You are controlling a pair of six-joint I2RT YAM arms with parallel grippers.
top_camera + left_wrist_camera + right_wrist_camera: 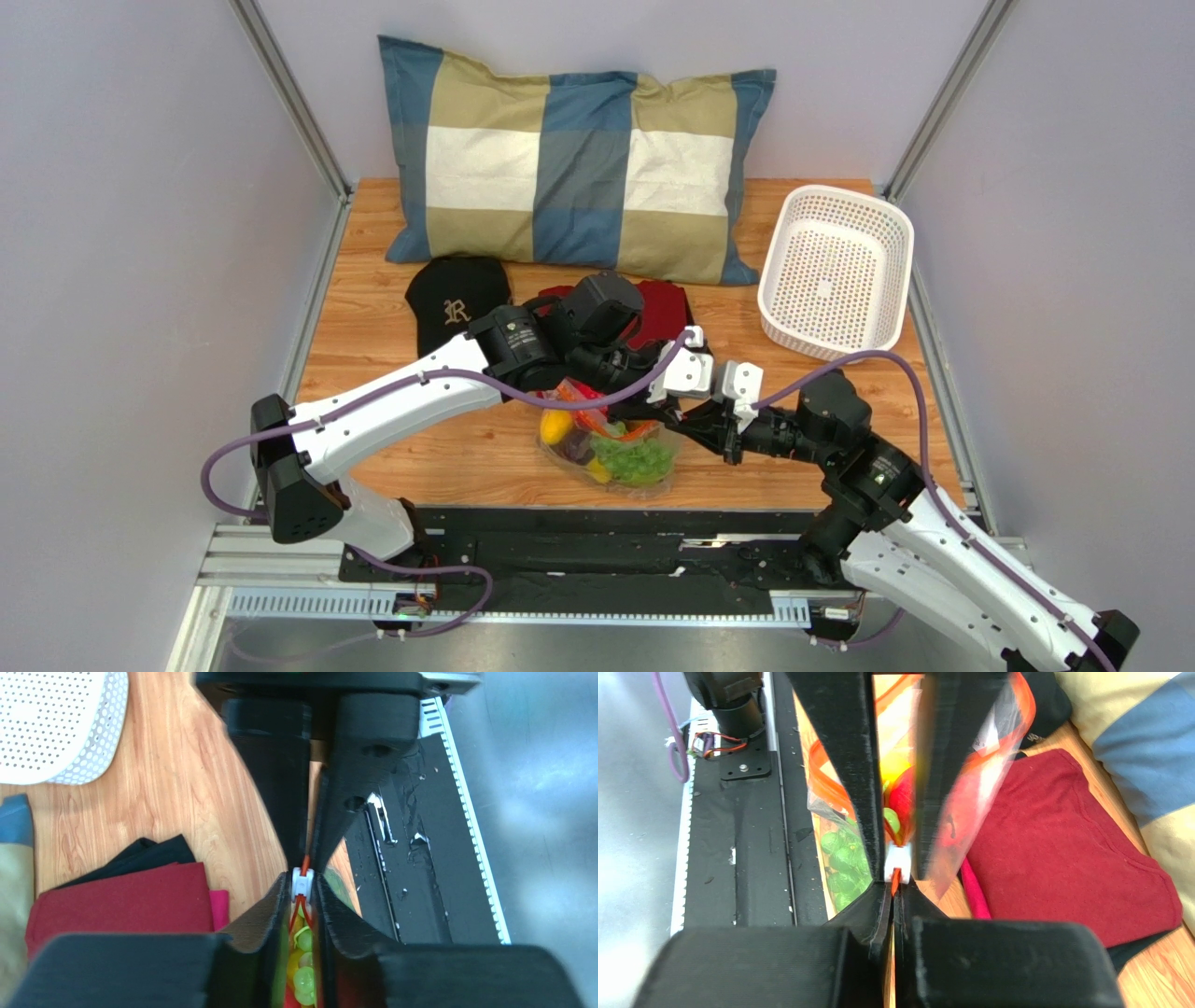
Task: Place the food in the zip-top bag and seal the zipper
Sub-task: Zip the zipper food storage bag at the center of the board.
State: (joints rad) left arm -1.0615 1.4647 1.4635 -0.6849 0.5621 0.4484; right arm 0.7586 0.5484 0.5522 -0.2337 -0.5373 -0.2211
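Shows wooden table (421, 301) with checked pillow (575, 161) at far edge and white basket (842, 266) far right. Shows red cloth (1074, 833) and black cap (456, 301) just in front of pillow. Puts zip-top bag (962, 822) mid-table near front edge, between both grippers, with food (624, 455) inside: green grapes, yellow and red pieces. Has right gripper (896, 885) clamped tight on zipper (305, 862) just beside white slider (302, 882). Has left gripper (302, 890) narrowed around zipper on slider's other side; cannot tell whether gripping.
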